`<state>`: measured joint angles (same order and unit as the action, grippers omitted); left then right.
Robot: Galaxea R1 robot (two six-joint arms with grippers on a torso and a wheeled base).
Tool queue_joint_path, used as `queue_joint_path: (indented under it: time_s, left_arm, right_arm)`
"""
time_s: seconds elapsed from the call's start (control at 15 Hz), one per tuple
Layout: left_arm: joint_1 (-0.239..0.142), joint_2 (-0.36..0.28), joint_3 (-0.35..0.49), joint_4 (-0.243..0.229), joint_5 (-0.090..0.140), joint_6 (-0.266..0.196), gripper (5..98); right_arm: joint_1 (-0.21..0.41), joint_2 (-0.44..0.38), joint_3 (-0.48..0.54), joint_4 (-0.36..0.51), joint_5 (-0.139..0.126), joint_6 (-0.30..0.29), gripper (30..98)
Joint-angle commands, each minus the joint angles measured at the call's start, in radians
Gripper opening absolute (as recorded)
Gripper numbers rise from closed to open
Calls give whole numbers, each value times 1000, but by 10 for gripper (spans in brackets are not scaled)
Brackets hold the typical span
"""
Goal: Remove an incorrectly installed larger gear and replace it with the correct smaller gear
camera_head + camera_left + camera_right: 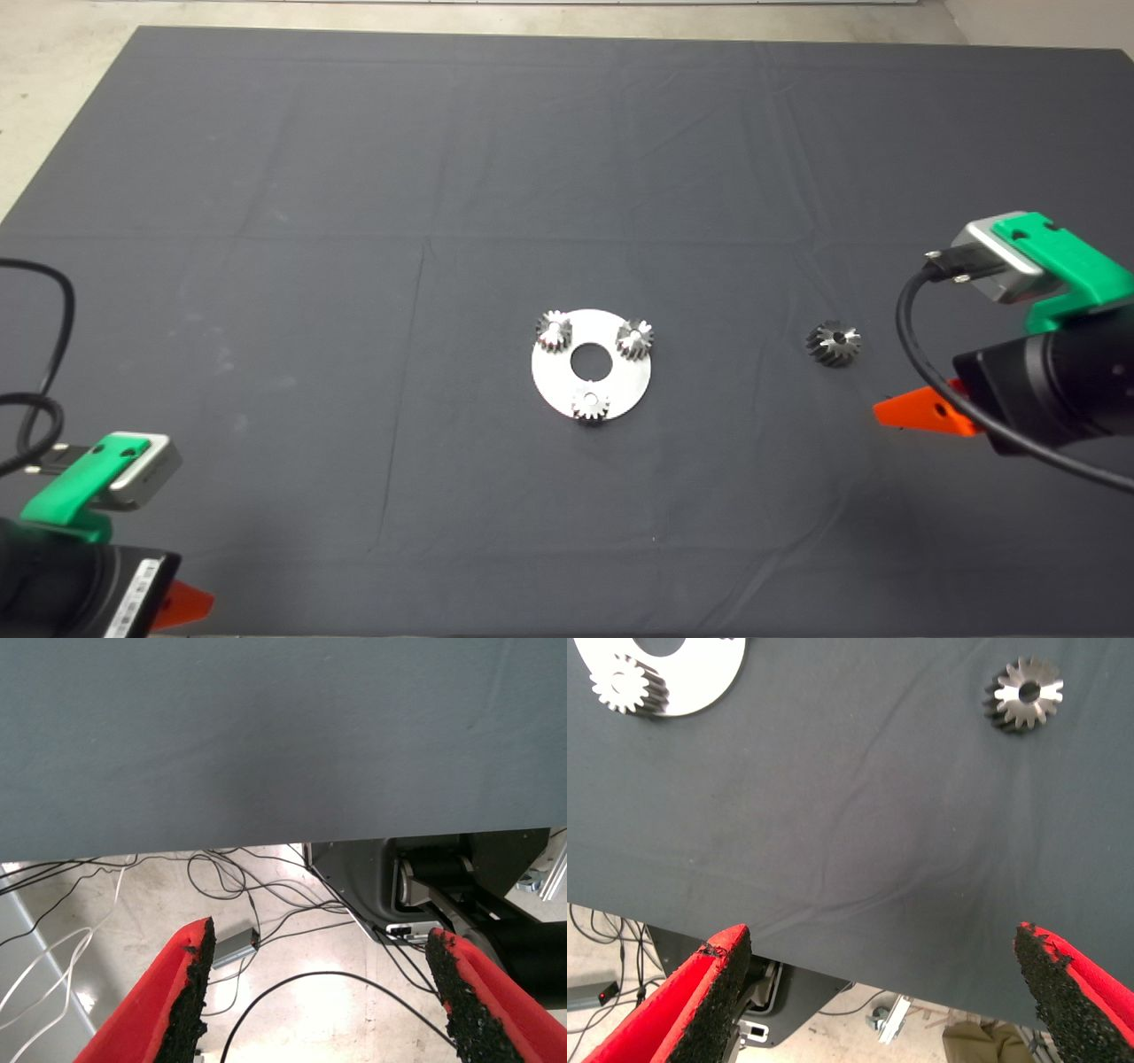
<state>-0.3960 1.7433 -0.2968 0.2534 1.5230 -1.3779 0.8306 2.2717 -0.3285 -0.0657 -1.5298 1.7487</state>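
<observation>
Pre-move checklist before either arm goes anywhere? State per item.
1. Round steel plate carries three small steel gears: ok.
2. Larger flared steel gear off the plate, alone on dark mat: ok.
3. Right gripper open, holding nothing: ok.
4. Left gripper open, parked at mat's near left corner: ok.
5. Replacement gear fully seated: cannot tell.

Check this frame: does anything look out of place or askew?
One thing: the larger gear lies alone on the mat, apart from the round plate, which carries three small gears. Both pincers, right and left, are open and empty.
</observation>
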Motion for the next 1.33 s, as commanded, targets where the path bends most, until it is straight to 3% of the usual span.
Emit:
queue_joint_path:
  time_s: [0.0, 0.2, 1.13, 1.27]
  left_arm:
    - [-1, 6, 3, -11, 45, -24, 597]
    - [-1, 5, 4, -6, 45, -26, 597]
    - [-1, 17, -27, 5, 45, -61, 597]
    - [2, 14, -33, 20, 45, -60, 597]
  right_arm:
    - [-17, 1, 1, 23, -84, 3, 782]
    - [-47, -1, 1, 21, -84, -2, 782]
    - [-64, -4, -1, 0, -82, -46, 782]
    - [-109, -1, -2, -4, -82, -46, 782]
